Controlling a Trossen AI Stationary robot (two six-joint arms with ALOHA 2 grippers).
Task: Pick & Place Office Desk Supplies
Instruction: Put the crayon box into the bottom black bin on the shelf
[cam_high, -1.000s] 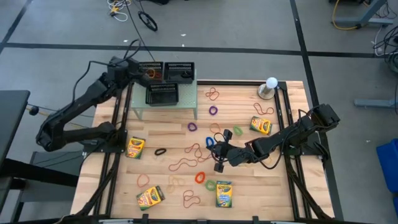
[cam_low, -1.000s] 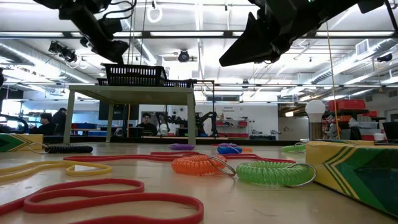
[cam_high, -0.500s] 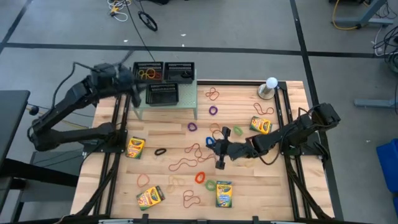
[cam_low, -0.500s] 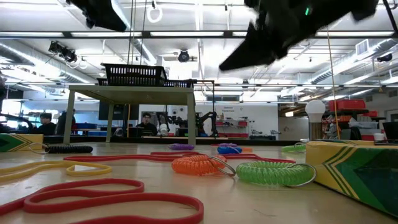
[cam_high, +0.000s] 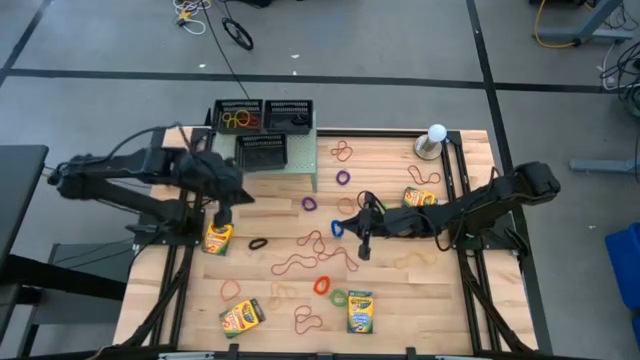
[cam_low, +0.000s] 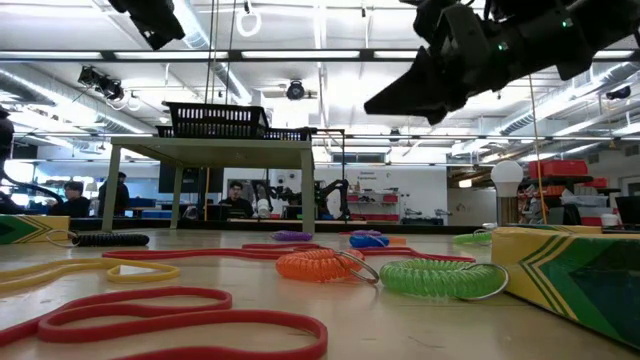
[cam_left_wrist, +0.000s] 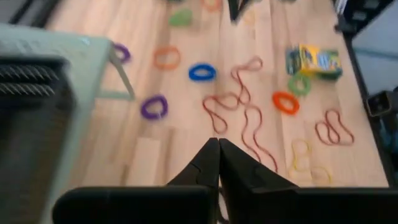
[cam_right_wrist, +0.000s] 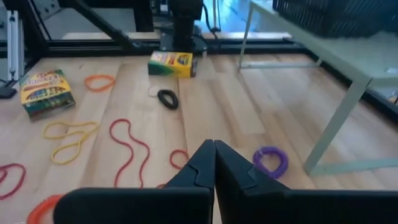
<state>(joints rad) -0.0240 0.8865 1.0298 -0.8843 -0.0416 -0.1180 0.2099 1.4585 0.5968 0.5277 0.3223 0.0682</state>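
Swinging away from the pale green perforated metal shelf (cam_high: 310, 165) at upper centre, the left gripper (cam_high: 222, 213) now hangs over the table's left edge, just above a yellow-and-green crayon box (cam_high: 217, 238); its fingers, spread a second ago, are pressed together and hold nothing. That suggests a drop is finished: thin loops lie in the back-left small black mesh tray (cam_high: 238, 116). The right gripper (cam_high: 364, 247), also pressed shut and empty, has shifted slightly up-frame at centre, beside a blue rubber-band loop (cam_high: 338, 227). Many red, orange and purple loops (cam_high: 300, 264) remain scattered on the wooden table (cam_high: 400, 300)
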